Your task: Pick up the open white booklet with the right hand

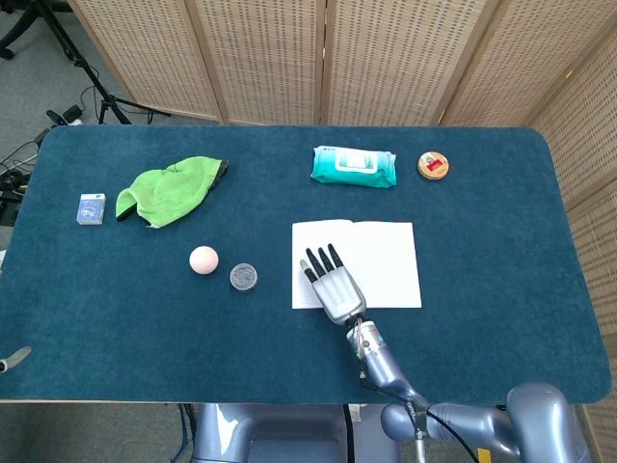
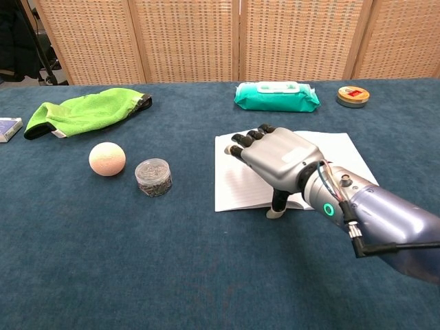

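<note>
the right hand (image 2: 278, 159), fingers apart and holding nothing, hovers over the open white booklet (image 1: 381, 253), which lies flat on the tabletop (image 1: 482, 289), not yet grasped.

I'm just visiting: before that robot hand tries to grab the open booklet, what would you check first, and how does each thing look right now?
1. Right robot hand over the booklet: ok.
2. Fingers apart, holding nothing: ok.
3. Thumb at the booklet's near edge: ok.
4. Thumb under that edge: cannot tell.
5. Booklet lies flat and open: ok.
6. Clear jar and ball apart from the booklet: ok.
</note>
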Robot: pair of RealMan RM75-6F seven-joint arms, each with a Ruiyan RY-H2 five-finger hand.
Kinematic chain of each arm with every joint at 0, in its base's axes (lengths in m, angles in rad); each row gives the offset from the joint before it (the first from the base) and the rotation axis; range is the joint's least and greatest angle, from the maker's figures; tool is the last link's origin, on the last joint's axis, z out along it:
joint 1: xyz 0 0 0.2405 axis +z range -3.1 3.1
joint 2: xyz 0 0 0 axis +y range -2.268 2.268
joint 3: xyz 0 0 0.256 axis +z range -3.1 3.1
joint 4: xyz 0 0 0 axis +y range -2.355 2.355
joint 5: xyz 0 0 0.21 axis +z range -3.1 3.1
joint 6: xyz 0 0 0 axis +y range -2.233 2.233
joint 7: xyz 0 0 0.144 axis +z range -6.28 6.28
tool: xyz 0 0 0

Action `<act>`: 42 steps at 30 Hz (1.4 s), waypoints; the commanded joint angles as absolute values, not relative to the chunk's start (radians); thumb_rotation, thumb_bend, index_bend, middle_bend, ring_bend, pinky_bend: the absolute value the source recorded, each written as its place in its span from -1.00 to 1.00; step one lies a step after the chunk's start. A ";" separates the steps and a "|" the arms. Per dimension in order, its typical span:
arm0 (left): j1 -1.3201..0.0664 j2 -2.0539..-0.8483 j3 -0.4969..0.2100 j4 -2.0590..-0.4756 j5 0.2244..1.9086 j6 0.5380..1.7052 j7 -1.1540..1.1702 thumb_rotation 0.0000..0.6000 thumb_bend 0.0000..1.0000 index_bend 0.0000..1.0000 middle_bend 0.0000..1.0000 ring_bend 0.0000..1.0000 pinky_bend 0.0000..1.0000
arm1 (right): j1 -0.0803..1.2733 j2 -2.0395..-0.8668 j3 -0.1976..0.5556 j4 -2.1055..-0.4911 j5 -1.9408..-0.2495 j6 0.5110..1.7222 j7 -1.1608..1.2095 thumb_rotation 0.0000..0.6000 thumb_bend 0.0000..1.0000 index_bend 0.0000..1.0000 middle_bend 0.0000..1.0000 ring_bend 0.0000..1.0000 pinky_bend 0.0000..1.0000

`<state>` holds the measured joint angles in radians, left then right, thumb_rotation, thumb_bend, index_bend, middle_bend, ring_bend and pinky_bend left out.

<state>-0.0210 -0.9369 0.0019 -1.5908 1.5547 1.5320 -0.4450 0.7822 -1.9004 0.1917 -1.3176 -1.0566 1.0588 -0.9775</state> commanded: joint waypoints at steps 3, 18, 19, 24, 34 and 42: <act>-0.021 -0.936 0.003 -1.588 1.556 1.531 -0.452 1.00 -1.00 -1.00 -1.00 -1.00 -1.00 | 0.790 -1.921 0.189 -1.288 -1.054 1.066 -0.972 1.00 -0.61 -1.00 -1.00 -1.00 -1.00; -0.021 -0.933 0.004 -1.583 1.558 1.531 -0.465 1.00 -1.00 -1.00 -1.00 -1.00 -1.00 | 0.793 -1.928 0.189 -1.259 -1.099 1.092 -0.908 1.00 0.19 -0.88 -1.00 -1.00 -1.00; -0.021 -0.933 0.004 -1.583 1.558 1.531 -0.465 1.00 -1.00 -1.00 -1.00 -1.00 -1.00 | 0.792 -1.927 0.189 -1.260 -1.100 1.092 -0.906 1.00 0.21 -0.87 -1.00 -1.00 -1.00; -0.021 -0.933 0.004 -1.583 1.559 1.531 -0.465 1.00 -1.00 -1.00 -1.00 -1.00 -1.00 | 0.790 -1.921 0.193 -1.259 -1.099 1.095 -0.899 1.00 0.30 -0.86 -0.99 -1.00 -1.00; -0.022 -0.934 0.005 -1.586 1.560 1.531 -0.457 1.00 -1.00 -1.00 -1.00 -1.00 -1.00 | 0.786 -1.922 0.191 -1.244 -1.094 1.093 -0.884 1.00 0.31 -0.83 -0.97 -1.00 -1.00; -0.022 -0.933 0.005 -1.584 1.560 1.529 -0.464 1.00 -1.00 -1.00 -1.00 -1.00 -1.00 | 0.754 -1.922 0.226 -1.249 -1.089 1.120 -0.757 1.00 0.34 -0.83 -0.97 -1.00 -1.00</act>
